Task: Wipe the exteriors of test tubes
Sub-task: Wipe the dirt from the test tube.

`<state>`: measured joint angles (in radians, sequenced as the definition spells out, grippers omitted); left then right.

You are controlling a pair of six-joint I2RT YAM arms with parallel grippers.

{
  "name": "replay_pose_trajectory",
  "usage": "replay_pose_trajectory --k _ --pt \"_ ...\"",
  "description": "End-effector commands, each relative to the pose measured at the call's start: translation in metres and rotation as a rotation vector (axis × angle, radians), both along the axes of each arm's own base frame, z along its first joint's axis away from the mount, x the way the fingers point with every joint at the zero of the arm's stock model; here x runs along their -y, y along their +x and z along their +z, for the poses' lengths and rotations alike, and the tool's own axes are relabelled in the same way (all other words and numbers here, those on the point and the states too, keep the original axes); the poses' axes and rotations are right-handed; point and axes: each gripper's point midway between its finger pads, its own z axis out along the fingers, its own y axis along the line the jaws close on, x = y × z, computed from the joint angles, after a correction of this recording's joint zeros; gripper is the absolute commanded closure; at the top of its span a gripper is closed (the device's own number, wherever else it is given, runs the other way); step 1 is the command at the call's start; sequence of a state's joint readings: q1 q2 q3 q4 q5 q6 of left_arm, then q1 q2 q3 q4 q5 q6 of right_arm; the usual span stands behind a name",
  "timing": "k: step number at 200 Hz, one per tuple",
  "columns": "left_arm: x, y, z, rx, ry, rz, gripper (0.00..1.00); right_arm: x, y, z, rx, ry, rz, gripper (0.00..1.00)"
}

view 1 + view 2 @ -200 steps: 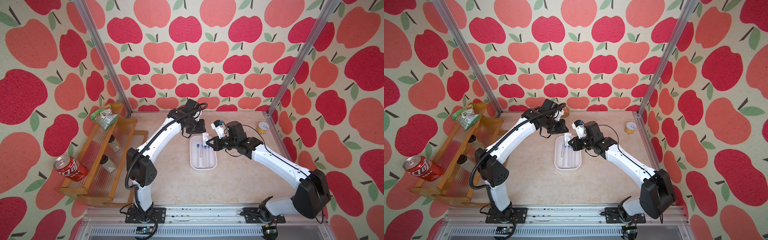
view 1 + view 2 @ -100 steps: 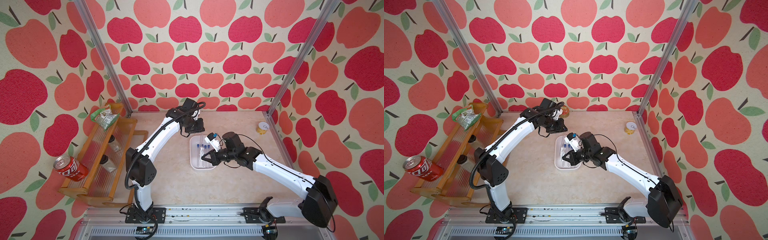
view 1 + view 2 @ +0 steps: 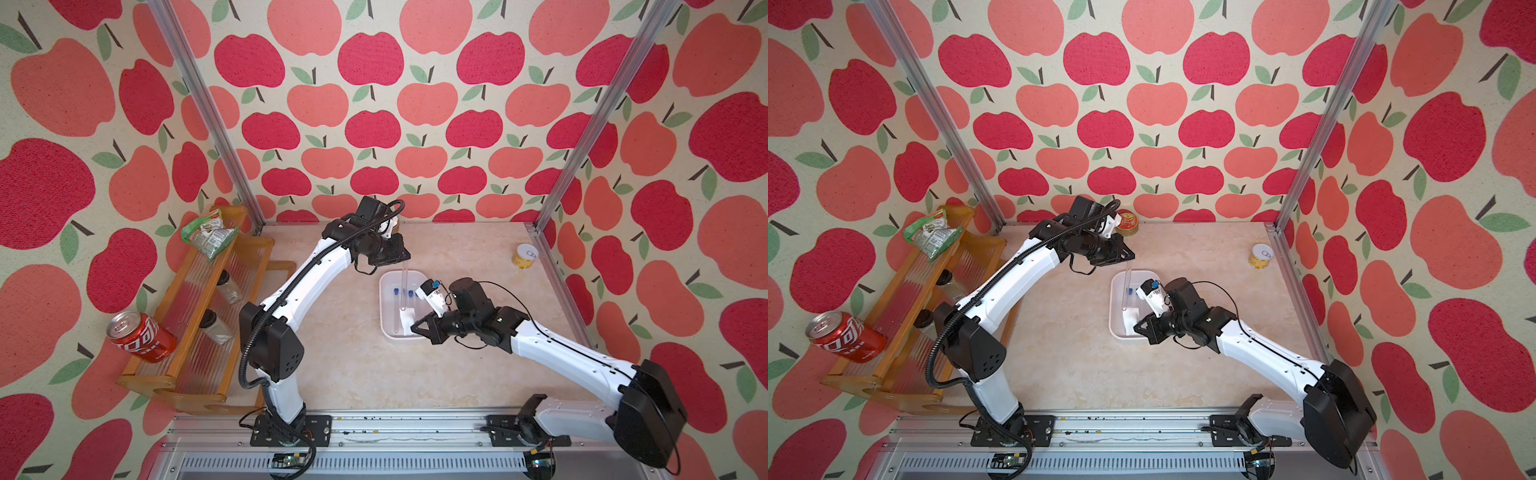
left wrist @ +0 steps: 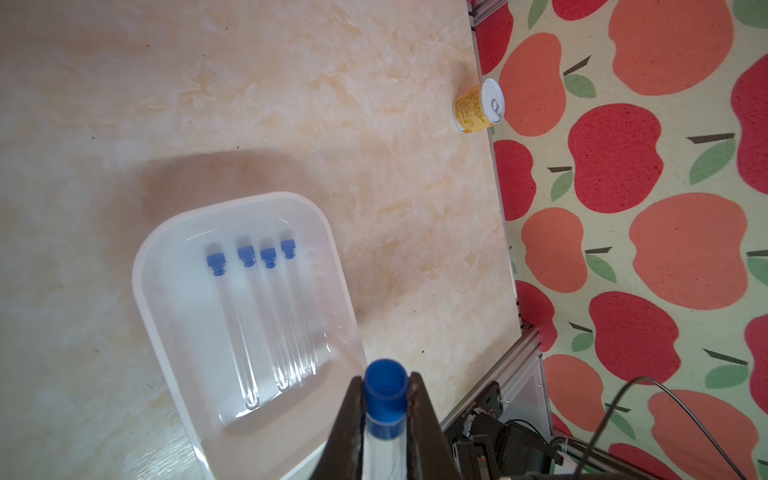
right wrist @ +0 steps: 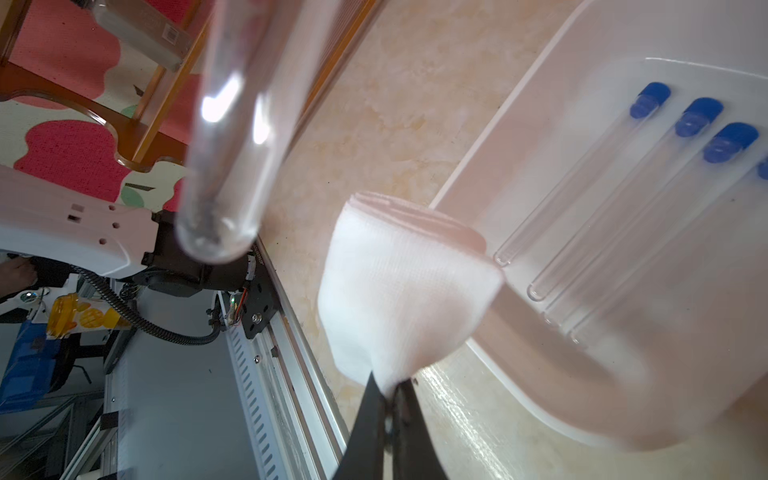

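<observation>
Nearby, tray, yellow can — left claw tight on test tube, right claw tight on gauze.

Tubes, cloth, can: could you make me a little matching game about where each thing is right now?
Things:
1 lone tube
2 cloth
3 four tubes
4 yellow can

Places:
A lying in the tray
B standing on the table
C clamped in the left gripper
D pinched in the right gripper

Pairs: 1-C, 2-D, 3-A, 4-B.
</observation>
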<state>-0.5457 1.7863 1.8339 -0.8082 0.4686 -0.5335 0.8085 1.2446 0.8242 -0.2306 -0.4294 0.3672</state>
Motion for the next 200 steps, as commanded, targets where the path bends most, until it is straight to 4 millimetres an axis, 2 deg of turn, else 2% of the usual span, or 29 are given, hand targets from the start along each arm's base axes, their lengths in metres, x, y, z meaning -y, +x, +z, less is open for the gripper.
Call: replay_pose_trajectory --k 1,31,87,133,200 --pt "0.012 -0.005 0.014 0.011 -0.093 -0.027 0.85 -0.003 0.01 0.013 0.023 0.023 -0.029 1.0" --pt "0.016 -0.008 0.009 -0.005 -0.102 -0.04 0.85 -0.009 0.012 0.035 0.033 0.11 -0.019 1.0" --pt "0.019 -0.014 0.009 -0.004 -0.114 -0.088 0.85 0.003 0.021 0.058 0.043 0.182 -0.031 1.0" --pt "0.022 -0.021 0.0 -0.03 -0.121 -0.119 0.85 0.014 0.043 0.075 0.039 0.283 -0.062 1.0" --pt "0.029 -0.034 -0.01 -0.051 -0.117 -0.16 0.85 0.013 0.076 0.086 0.026 0.322 -0.07 1.0"
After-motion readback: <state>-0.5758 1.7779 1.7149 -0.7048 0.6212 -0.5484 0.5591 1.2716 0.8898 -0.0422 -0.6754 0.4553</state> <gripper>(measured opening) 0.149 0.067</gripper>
